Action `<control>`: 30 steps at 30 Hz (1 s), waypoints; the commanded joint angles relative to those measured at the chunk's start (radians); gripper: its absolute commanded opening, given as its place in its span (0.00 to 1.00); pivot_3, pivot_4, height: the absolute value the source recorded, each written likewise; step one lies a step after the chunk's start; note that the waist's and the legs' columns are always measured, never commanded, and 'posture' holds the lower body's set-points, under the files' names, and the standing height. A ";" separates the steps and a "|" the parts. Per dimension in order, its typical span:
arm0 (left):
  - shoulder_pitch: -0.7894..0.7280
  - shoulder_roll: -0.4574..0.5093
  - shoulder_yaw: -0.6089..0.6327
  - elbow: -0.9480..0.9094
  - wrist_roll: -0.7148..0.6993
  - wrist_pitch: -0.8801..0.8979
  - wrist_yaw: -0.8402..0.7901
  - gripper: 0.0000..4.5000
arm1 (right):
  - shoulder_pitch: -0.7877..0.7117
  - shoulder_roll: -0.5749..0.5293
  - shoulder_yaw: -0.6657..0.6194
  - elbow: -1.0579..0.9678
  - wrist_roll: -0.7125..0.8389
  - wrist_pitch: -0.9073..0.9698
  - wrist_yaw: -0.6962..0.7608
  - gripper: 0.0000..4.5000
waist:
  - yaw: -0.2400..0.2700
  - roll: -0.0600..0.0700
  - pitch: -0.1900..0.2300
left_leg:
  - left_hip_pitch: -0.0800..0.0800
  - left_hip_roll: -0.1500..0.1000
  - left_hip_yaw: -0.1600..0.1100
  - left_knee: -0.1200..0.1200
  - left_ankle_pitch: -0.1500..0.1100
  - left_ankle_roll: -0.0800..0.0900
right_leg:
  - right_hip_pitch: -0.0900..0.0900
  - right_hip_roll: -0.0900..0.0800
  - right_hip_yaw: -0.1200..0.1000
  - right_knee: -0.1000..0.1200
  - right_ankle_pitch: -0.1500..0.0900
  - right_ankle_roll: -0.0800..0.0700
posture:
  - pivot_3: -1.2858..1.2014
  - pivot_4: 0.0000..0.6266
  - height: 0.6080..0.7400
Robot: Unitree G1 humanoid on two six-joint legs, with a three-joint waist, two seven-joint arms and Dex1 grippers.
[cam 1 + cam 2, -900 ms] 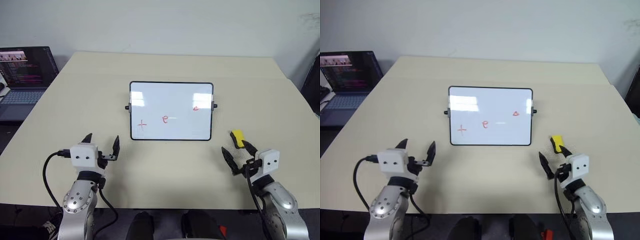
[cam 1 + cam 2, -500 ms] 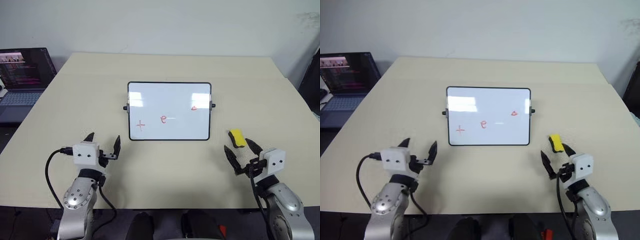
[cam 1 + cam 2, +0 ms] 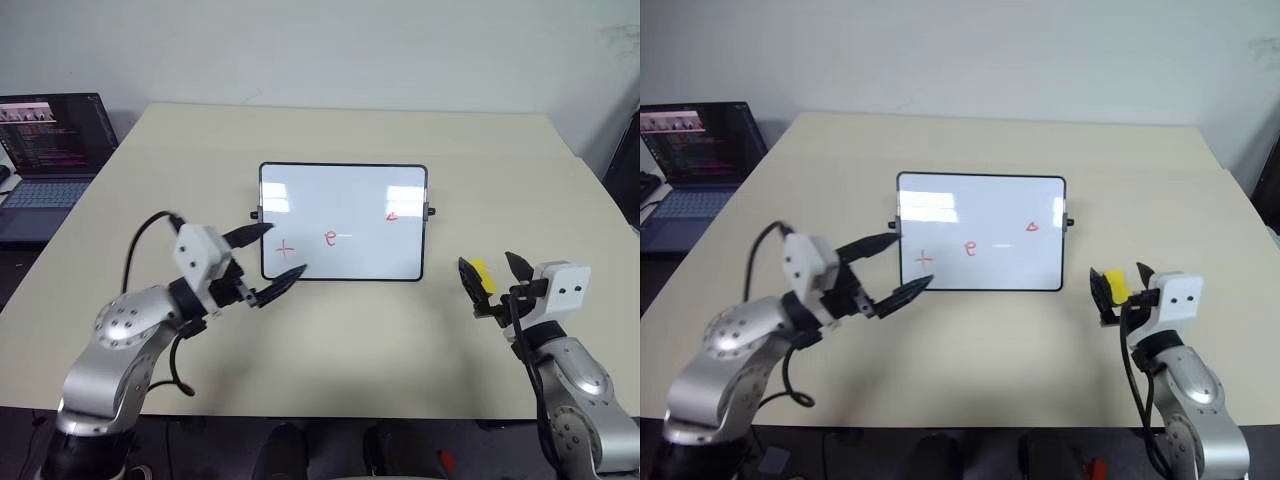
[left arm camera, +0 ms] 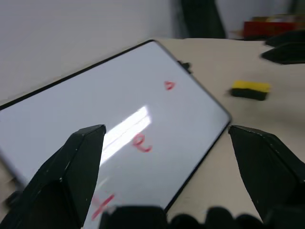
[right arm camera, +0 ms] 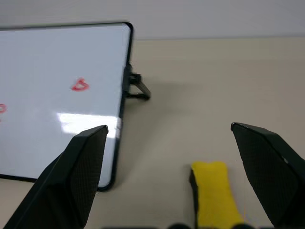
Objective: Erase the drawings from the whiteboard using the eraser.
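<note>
- The whiteboard [image 3: 343, 222] stands propped up on the table [image 3: 330, 135], ahead of both grippers: a white glossy rectangle in a thin black frame with rounded corners and small black knobs on its short sides. Its near left corner sits just past the tips of the left gripper [image 3: 266, 262], and its right edge lies ahead and to the left of the right gripper [image 3: 494, 279].
- The left gripper has its two black fingers spread wide and holds nothing; it points across toward the board's near left corner, seemingly ready to steady the board.
- The right gripper also stands wide and empty, with the eraser [image 5: 213, 192] between its spread fingers and not yet gripped.
- The step in hand appears to be the pick-up of the eraser; nothing has been wiped so far.
- The next move calls for the right gripper to drop onto the block and close squarely across its narrow sides, then carry it left to the board.
- The eraser is a small yellow block with a darker underside.
- The drawings [image 3: 332, 238] are small red marks: a plus nearest the left gripper, an "e" in the middle, a triangle-like scribble toward the right gripper.
</note>
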 commanded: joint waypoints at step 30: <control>-0.162 0.021 -0.129 0.208 0.072 -0.106 -0.323 1.00 | -0.281 -0.069 0.023 0.306 -0.094 0.194 0.018 0.99 | -0.006 0.002 0.001 | -0.003 0.000 0.001 0.000 0.000 0.001 | -0.002 0.001 0.000 -0.003 0.002 -0.003 | 0.52 0.24 1.00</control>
